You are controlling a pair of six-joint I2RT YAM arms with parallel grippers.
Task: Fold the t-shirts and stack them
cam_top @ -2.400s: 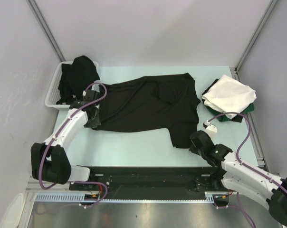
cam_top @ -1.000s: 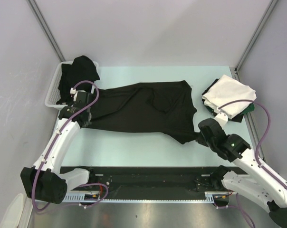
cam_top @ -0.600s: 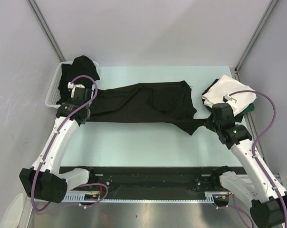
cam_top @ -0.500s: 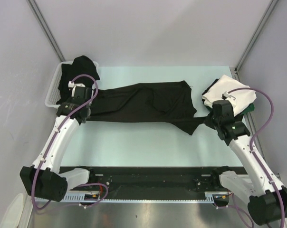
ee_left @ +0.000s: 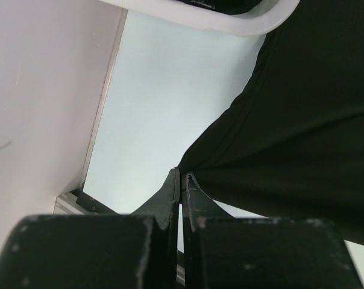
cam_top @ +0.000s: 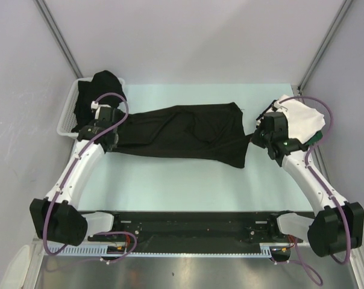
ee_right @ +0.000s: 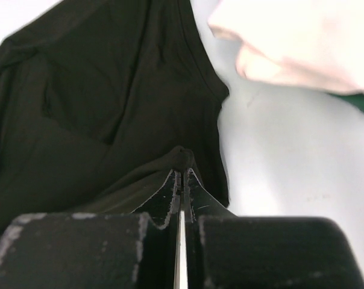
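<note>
A black t-shirt (cam_top: 182, 131) lies stretched across the middle of the table, partly doubled over lengthwise. My left gripper (cam_top: 107, 139) is shut on its left edge; the pinched cloth (ee_left: 188, 171) shows at my fingertips in the left wrist view. My right gripper (cam_top: 257, 138) is shut on its right edge, and a fold of black cloth (ee_right: 183, 158) sits between my fingertips. A folded white t-shirt (cam_top: 299, 117) lies on a dark green one (cam_top: 315, 138) at the right; the white one also shows in the right wrist view (ee_right: 302, 42). More black shirts (cam_top: 97, 90) fill the basket.
The white slotted basket (cam_top: 67, 114) stands at the table's back left corner, its rim (ee_left: 230, 21) close to my left gripper. The folded stack sits right behind my right gripper. Grey walls close in left and right.
Both grippers have raised the shirt's left and right ends higher above the table. The right arm swung far back, up beside the white stack.
</note>
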